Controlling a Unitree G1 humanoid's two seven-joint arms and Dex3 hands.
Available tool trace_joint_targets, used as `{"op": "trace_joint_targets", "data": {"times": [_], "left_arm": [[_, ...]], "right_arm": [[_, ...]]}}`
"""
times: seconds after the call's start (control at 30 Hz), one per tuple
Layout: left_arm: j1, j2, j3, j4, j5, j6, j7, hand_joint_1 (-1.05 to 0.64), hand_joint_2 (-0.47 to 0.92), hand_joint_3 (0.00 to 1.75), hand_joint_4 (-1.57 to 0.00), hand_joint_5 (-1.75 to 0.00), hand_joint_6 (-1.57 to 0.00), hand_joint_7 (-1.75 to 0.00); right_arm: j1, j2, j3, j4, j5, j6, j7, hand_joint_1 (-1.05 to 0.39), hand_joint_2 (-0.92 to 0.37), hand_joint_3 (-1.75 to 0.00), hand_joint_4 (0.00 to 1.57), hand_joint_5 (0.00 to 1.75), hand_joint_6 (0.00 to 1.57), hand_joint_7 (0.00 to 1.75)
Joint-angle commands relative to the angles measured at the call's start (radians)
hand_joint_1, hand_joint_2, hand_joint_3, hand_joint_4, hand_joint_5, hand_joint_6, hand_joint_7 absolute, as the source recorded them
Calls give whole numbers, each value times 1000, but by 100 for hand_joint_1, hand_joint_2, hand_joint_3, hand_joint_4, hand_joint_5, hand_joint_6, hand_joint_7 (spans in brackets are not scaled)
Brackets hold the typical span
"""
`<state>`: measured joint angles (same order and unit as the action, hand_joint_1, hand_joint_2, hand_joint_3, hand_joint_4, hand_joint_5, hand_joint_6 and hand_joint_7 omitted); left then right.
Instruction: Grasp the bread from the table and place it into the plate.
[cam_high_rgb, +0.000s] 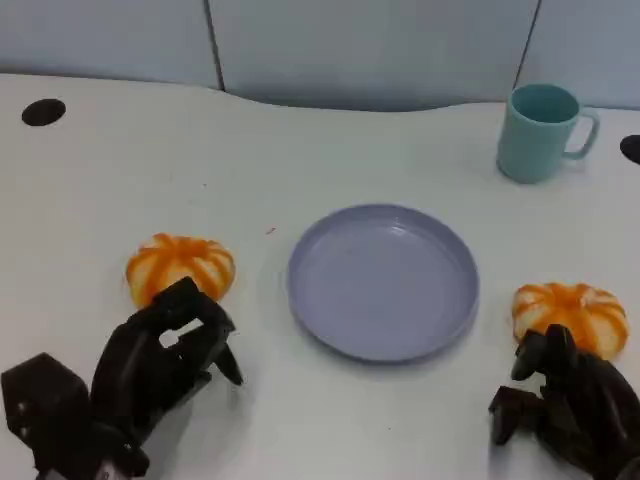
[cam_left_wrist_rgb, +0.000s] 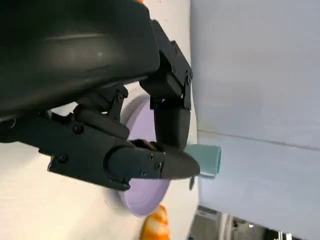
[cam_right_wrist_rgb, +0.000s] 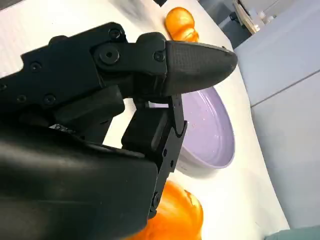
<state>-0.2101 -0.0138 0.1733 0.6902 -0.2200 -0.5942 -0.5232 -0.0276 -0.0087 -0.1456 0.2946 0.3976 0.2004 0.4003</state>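
Desk (cam_high_rgb: 120, 160): white; it carries everything here, with the plate near its middle as the landmark.
Plate (cam_high_rgb: 383, 281): lavender, round, shallow, lying flat on the desk with nothing in it. It also shows past the fingers in both wrist views (cam_left_wrist_rgb: 145, 195) (cam_right_wrist_rgb: 212, 130).
Left robot hand (cam_high_rgb: 165, 350): black, on the near left of the plate, just in front of the left bread. Its fingers are apart and hold nothing; the fingertips hang close to the bread, and whether they touch it cannot be told.
Right robot hand (cam_high_rgb: 565, 395): black, on the near right of the plate, directly in front of the right bread. Its fingers are apart, with nothing between them, and sit right at the bread's near edge.
Left bread (cam_high_rgb: 180, 265): orange-and-white ribbed bun, resting on the desk just left of the plate, apart from its rim.
Right bread (cam_high_rgb: 570, 315): a like orange-and-white bun on the desk just right of the plate, near its rim but not in it; in the right wrist view (cam_right_wrist_rgb: 172, 215) it lies close under the hand.
Mug (cam_high_rgb: 541, 131): teal, upright, beyond the plate to the far right, handle turned away from it.
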Motion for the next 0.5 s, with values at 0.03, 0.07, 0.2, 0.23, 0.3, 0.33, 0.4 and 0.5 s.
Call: {"op": "trace_joint_targets", "data": {"times": [0.03,0.07,0.2,0.23,0.3,0.33,0.4,0.5], "left_arm": [[-30,83,-20,27,152,-224,99,-64,92,33,-48,-84,-60,-32],[-34,91,-25,37,170,-247,116,-63,92,32,-47,-79,-61,-26],[-43,100,-41,68,183,-281,148,-63,92,32,-47,-74,-62,-19],[-45,102,-44,73,183,-286,153,-63,92,32,-47,-74,-62,-18],[-46,105,-50,79,182,-291,159,-63,92,32,-47,-73,-63,-17],[-47,106,-52,81,182,-293,161,-63,92,32,-47,-73,-63,-17],[-48,107,-54,85,182,-296,163,-63,92,32,-47,-73,-63,-16],[-49,109,-57,88,181,-298,165,-63,92,32,-47,-73,-64,-15]], "right_arm": [[12,-1,-6,19,0,16,-11,-45,-92,-46,137,120,122,118],[11,-1,-6,18,0,17,-11,-45,-92,-46,138,120,122,118],[12,-1,-5,18,0,17,-12,-45,-92,-46,138,119,122,118],[12,-1,-5,18,1,17,-12,-45,-92,-46,138,119,122,118],[12,-1,-5,18,1,17,-12,-45,-92,-46,138,119,122,118],[12,-1,-5,18,1,17,-12,-45,-92,-46,138,119,122,118],[12,-1,-5,18,1,17,-12,-45,-92,-46,138,119,122,118],[12,-1,-5,18,1,17,-12,-45,-92,-46,138,118,122,118]]}}
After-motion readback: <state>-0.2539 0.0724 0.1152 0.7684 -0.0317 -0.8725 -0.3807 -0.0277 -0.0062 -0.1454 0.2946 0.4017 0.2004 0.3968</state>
